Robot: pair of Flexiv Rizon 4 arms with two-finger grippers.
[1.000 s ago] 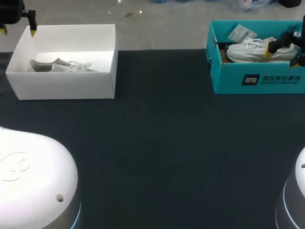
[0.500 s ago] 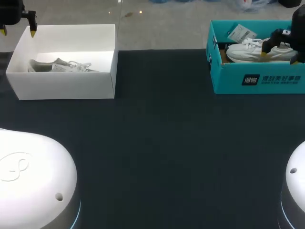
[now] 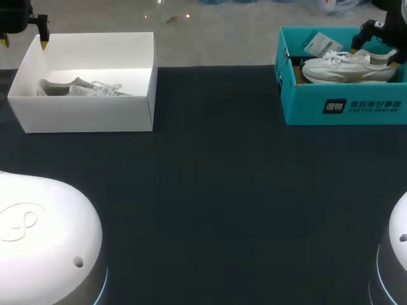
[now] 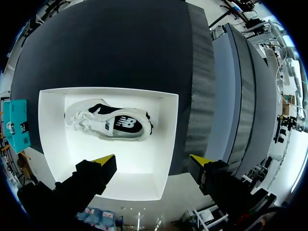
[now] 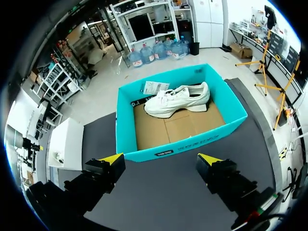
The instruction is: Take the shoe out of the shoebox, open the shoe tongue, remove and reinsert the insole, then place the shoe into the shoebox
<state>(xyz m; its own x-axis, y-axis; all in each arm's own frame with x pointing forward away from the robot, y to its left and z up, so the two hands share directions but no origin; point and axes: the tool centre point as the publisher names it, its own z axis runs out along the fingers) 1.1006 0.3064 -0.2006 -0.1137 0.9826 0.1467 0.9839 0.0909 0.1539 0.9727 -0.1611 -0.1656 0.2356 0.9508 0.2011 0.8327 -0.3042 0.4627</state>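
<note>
At the upper right of the head view, the right gripper (image 5: pixel 160 159) hangs over the far end of the teal box (image 3: pixel 343 108), its arm cut off by the frame's edge. Its wrist view shows the two yellow-tipped fingers spread wide with nothing between them and touching nothing; the whole box lies ahead of them and well apart. The white shoe (image 5: pixel 175 100) stands upright against the box's far wall, on bare brown cardboard (image 5: pixel 178 127), with a paper tag (image 5: pixel 155 87) just beside its toe. From the head view the box's right end runs out of frame, and whether the finger by the shoe's heel touches it cannot be told there. At the upper left of the head view, the left gripper (image 4: pixel 153 160) sits over the far left corner of the white box (image 3: pixel 89 114), most of it out of frame. Its wrist view shows the fingers just as wide apart, empty, above the box's rim. A second shoe (image 4: pixel 108 122), pale with a dark lining, lies inside; in the head view the box's near wall hides its lower part. Both boxes stand on the dark table (image 3: pixel 216 190), well apart. White arm bases (image 3: pixel 44 235) fill the lower corners, each partly cut off.
</note>
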